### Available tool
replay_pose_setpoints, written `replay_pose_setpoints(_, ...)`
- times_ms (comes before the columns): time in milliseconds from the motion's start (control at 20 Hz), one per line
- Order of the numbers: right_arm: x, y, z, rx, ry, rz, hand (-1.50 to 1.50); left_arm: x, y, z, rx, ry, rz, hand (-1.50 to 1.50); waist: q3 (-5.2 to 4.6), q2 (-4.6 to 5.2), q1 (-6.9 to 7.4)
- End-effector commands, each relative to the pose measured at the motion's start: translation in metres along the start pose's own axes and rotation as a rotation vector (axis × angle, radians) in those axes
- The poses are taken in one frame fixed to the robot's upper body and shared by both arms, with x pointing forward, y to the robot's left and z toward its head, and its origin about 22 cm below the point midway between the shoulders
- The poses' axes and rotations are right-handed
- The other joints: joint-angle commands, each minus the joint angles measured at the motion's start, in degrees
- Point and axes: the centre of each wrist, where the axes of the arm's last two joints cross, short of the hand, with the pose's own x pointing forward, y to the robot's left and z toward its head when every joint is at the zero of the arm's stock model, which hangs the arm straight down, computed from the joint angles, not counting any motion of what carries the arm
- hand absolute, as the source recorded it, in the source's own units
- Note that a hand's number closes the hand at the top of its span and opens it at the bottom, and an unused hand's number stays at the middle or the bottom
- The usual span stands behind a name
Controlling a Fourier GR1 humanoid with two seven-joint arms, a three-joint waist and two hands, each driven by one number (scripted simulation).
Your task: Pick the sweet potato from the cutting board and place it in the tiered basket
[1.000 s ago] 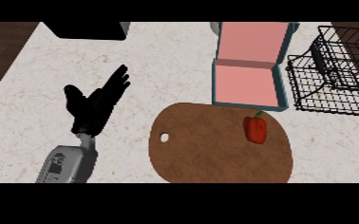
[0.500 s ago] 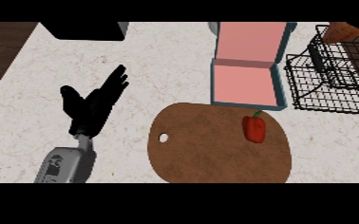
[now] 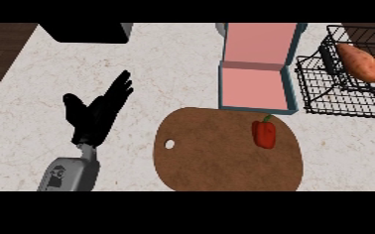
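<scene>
Black against the pale speckled tabletop point(image 3: 168, 79), the left robot hand point(image 3: 92, 116) shows at the view's left, released, its fingers straight and pointing up and away with the thumb held out to the side. It grasps nothing and touches none of the objects. Its grey forearm point(image 3: 70, 173) comes in from the lower edge.

Just to the right of the robot hand lies the brown wooden cutting board point(image 3: 212, 158), rounded, with a small hole point(image 3: 170, 144) near the edge that faces the hand. On the board's far right side rests a red bell pepper point(image 3: 264, 135) (green stem pointing away). No sweet potato is on the board.

Beyond the board, and further right of the robot hand, sits an open pink box point(image 3: 253, 82) with a teal rim, its near edge meeting the board's far rim.

Well apart from the robot hand, at the right edge, stands the black wire tiered basket point(image 3: 330, 96). The orange-brown sweet potato point(image 3: 357, 62) shows within its upper wire frame, partly cut off by the edge; whether it rests on the wire cannot be told.

Ahead of the robot hand, at the top, is a black block point(image 3: 84, 32).
</scene>
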Motion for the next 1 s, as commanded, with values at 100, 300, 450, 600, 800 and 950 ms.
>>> replay_pose_setpoints(100,0.018,-0.020,-0.011,-0.219,0.078,-0.107,-1.50,-0.011,0.013,-0.001,-0.006,0.014,-0.003,0.00,-0.05,-0.16,-0.83)
replay_pose_setpoints(300,-0.018,-0.098,0.009,-0.297,0.165,-0.100,-1.50,-0.003,0.015,0.003,0.032,0.005,0.000,0.00,0.02,-0.32,-1.65)
replay_pose_setpoints(450,-0.032,-0.158,0.032,-0.304,0.205,-0.029,-1.50,0.002,-0.004,0.008,0.036,0.003,0.022,0.00,0.06,-0.43,-1.86)
replay_pose_setpoints(600,-0.051,-0.193,0.058,-0.246,0.177,-0.044,-1.50,-0.008,0.000,-0.003,0.042,0.006,0.012,0.00,0.03,-0.44,-2.54)
replay_pose_setpoints(800,-0.043,-0.261,0.092,-0.130,0.167,0.009,-1.50,0.001,0.010,0.004,0.043,0.003,0.002,0.00,0.07,-0.49,-2.50)
replay_pose_setpoints(950,-0.048,-0.308,0.129,-0.093,0.185,0.008,-1.50,-0.010,0.012,0.010,0.045,0.012,0.016,0.00,0.21,-0.23,-2.49)
